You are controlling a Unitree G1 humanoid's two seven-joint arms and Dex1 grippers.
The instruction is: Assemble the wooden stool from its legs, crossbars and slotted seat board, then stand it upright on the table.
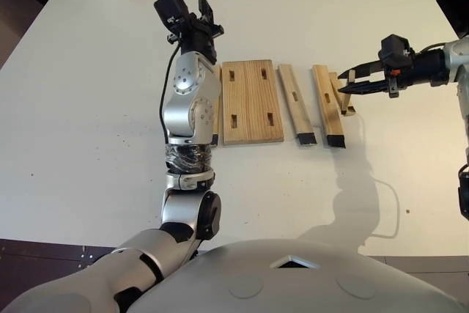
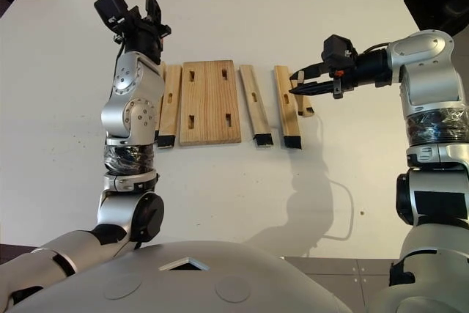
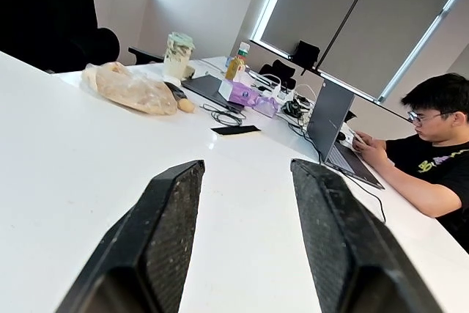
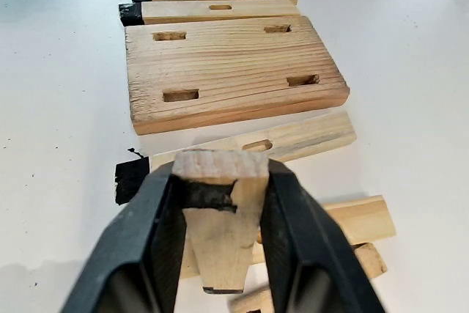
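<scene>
- Right gripper (image 2: 297, 83) pinches a short pale wooden crossbar (image 4: 220, 243), just over the black-tipped wooden legs (image 2: 287, 111) beside the flat slotted seat board (image 2: 210, 102).
- Left gripper (image 3: 247, 168) gapes, holding nothing.

Left arm (image 1: 189, 100) stretches toward the far edge of the desk (image 1: 88, 108), the left jaws spread apart above it. Right arm (image 2: 429, 64) bends in from the right edge, the right jaws clamped on a wooden piece (image 4: 220, 232).
</scene>
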